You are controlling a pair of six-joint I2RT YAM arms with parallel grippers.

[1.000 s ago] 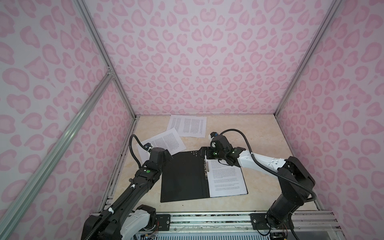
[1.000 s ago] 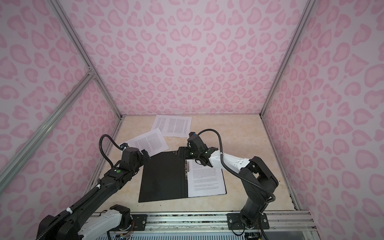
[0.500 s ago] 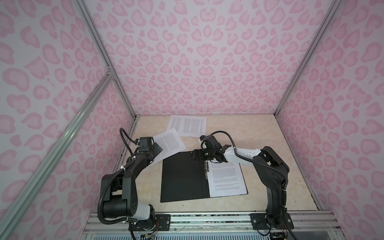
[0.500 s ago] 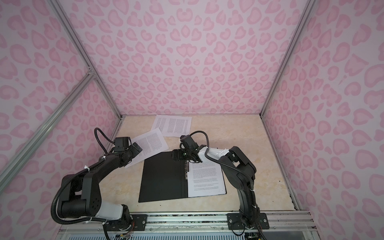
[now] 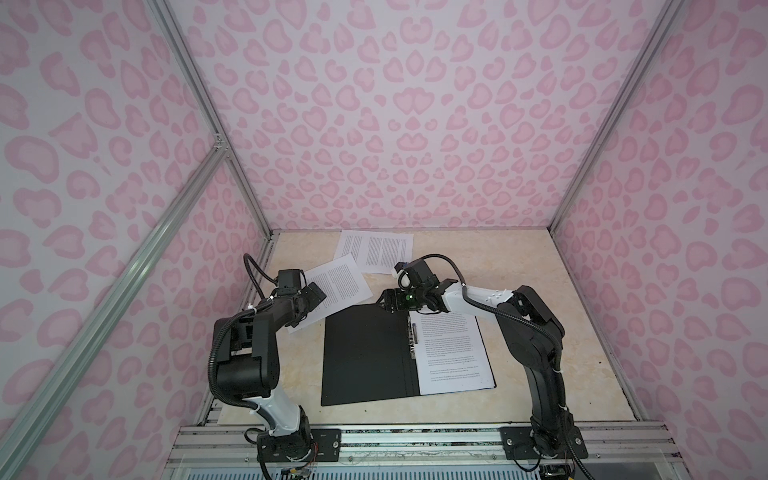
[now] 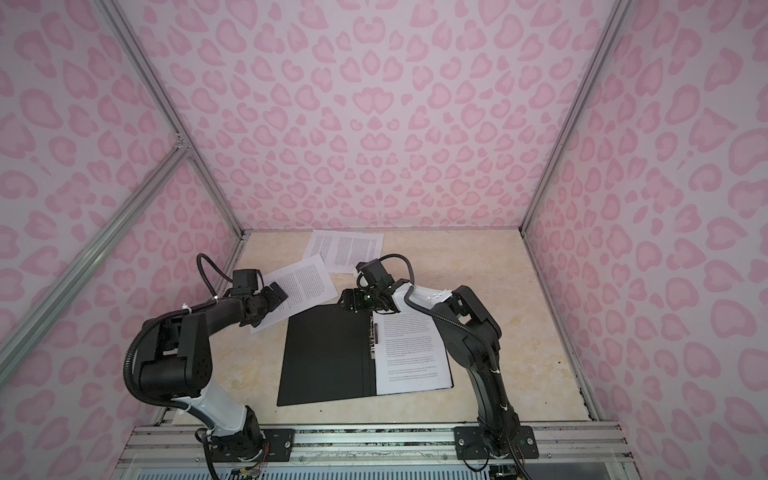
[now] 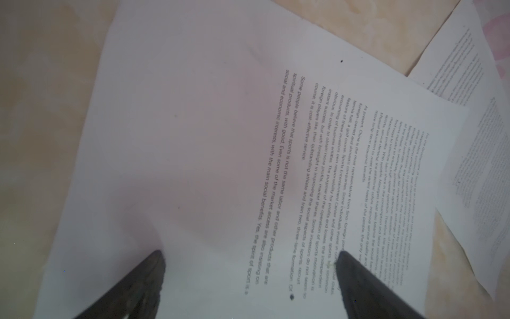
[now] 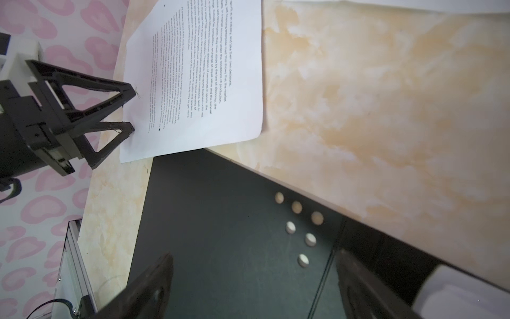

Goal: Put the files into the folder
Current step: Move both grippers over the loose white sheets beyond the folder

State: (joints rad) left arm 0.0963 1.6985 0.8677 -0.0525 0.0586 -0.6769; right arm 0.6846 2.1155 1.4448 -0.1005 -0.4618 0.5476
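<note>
The left gripper (image 7: 249, 259) is spread wide. Its two dark, tapered fingers (image 7: 154, 270) come down onto the blank margin of a tilted sheet (image 7: 220, 124), and nothing is pinched between them. From the side they are matte black plastic built as open triangular struts. The paper under them is thin and smooth, white with close lines of small black print, and it lies flat and askew on the table's left side.

The right gripper (image 8: 254, 265) is also wide open and empty. Its blunt, scuffed fingers (image 8: 154, 279) sit over the folder (image 5: 365, 353) near its far edge; I can't tell whether they touch it. The folder lies opened flat in the middle of the table (image 5: 519, 291), between the two arms, with its dull black inside face up. Six small pale round dots (image 8: 296, 207) mark that surface near the spine. A slim metal clip (image 5: 412, 338) runs along the spine, and a filed sheet (image 5: 453, 349) of dense print covers the right half, squared to its edges.

The tilted sheet's near edge laps over the folder's far left corner. A far sheet lies against the back wall. The tabletop is glossy, cream with yellow marbling. Around it stand walls (image 5: 395, 124) printed with soft pink blotches, framed by grooved aluminium rails (image 5: 183, 216).
</note>
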